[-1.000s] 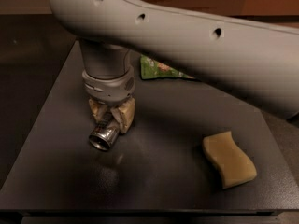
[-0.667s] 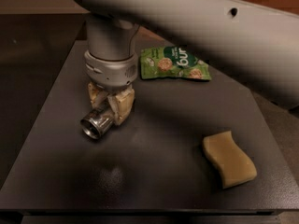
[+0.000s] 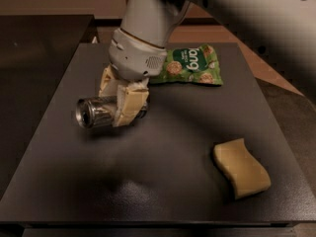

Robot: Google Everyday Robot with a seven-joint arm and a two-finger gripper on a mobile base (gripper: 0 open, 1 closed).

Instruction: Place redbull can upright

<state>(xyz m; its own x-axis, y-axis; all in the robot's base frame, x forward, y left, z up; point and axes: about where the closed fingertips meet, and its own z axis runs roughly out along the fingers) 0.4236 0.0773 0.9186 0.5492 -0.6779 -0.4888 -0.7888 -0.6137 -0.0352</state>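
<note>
Jaws of the pale grey two-finger gripper [image 3: 120, 98], padded in cream, are pinched on the slim silver and dark blue metal redbull can [image 3: 96, 111]. One pad lies across the near side of the can and the other is behind it. The can lies on its side in that grip, its shiny round end facing left and toward the camera, over the left part of the flat black counter [image 3: 163, 186]. A soft shadow sits under it, and it hangs clear of the surface.

The can is not yet upright, so it looks as if a wrist turn is needed. The hold seems to sit toward the far end of the can, leaving most of its length sticking out. During a turn the smooth metal could therefore pivot or slip between the pads. If let go while tilted, it would likely topple and roll, perhaps toward the counter's left edge.

The crinkled green snack bag [image 3: 190, 65] lies just behind the wrist and could be brushed by a wide swing. The yellow rectangular sponge [image 3: 241, 168] is well apart, front right.
</note>
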